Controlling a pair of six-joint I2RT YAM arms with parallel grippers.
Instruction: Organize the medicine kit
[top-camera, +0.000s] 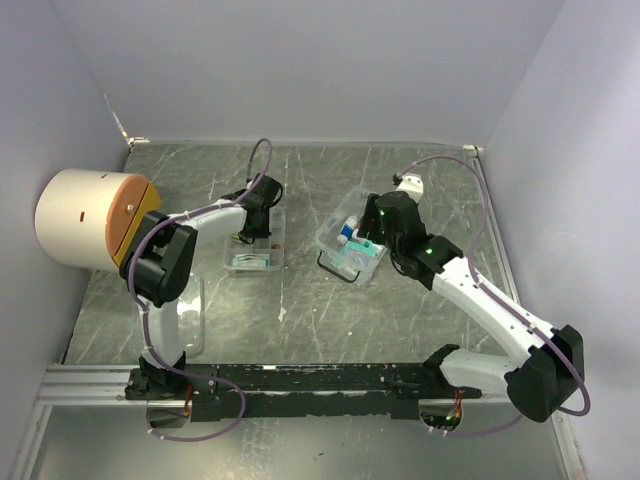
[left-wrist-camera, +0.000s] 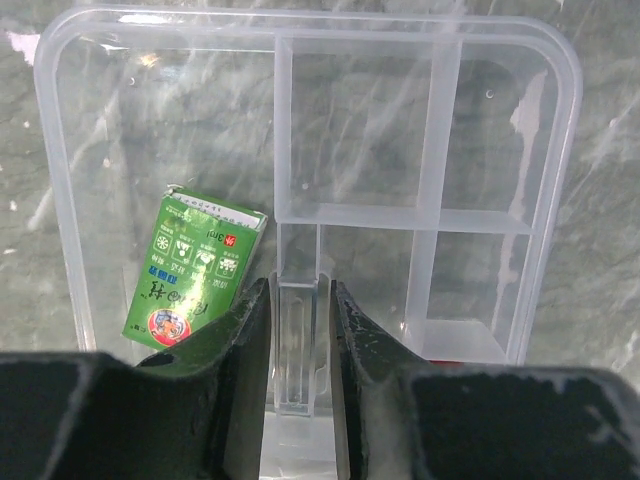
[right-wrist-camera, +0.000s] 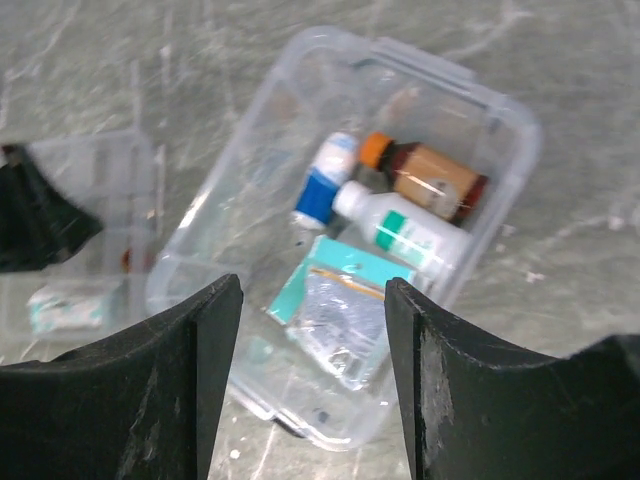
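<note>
Clear case sits right of centre on the table, with bottles and a packet inside; its divided tray is off to the left. It's thin, stiff, slick plastic and looks light, so I'd grab a rim or wall. Left gripper straddles a tray divider, nearly closed; can't tell if it's pinching. Right gripper hangs partly open over the case, empty.

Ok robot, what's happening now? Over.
Left gripper astride divider of tray, grip unclear. Right gripper open above case. Green box in tray. Nothing in the way.
</note>
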